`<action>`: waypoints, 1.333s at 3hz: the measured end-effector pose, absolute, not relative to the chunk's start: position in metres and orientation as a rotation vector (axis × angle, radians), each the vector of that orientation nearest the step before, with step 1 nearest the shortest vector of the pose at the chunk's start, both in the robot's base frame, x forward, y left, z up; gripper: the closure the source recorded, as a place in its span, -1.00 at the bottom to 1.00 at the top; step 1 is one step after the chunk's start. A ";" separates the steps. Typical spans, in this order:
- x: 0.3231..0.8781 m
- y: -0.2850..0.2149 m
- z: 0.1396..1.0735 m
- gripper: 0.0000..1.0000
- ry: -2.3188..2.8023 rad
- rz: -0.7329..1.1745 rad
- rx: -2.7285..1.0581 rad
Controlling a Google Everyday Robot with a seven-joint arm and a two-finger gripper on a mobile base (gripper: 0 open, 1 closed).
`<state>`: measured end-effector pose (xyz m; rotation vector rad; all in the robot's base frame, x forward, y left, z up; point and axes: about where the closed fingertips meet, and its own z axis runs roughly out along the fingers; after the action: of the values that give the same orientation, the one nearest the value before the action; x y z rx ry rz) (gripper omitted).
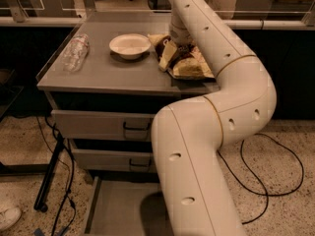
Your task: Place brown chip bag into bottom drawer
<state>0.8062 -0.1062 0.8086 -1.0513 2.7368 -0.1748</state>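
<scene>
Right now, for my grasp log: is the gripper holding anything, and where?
Cannot tell; the gripper is at the brown chip bag on the cabinet top.

Gripper [170, 54] at brown chip bag [193, 68] on cabinet top [98, 73], right of bowl [129, 45]; bottom drawer [118, 211] below.

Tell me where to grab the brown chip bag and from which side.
Grip the brown chip bag at its rumpled middle beside the bowl, from above: it lies flat on the cabinet top. The claw sits at the middle of the bag.

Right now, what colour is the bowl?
The bowl is plain white, in the camera view; the gripper sits beside it at the brown chip bag.
</scene>
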 end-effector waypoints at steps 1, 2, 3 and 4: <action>0.806 -0.106 0.817 1.00 2.737 -0.175 -1.051; 0.801 -0.106 0.824 1.00 2.736 -0.175 -1.051; 0.798 -0.105 0.831 1.00 2.736 -0.175 -1.051; 0.798 -0.105 0.834 1.00 2.736 -0.175 -1.051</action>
<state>0.7981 -0.1052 0.8344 -1.0510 2.7357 -0.1754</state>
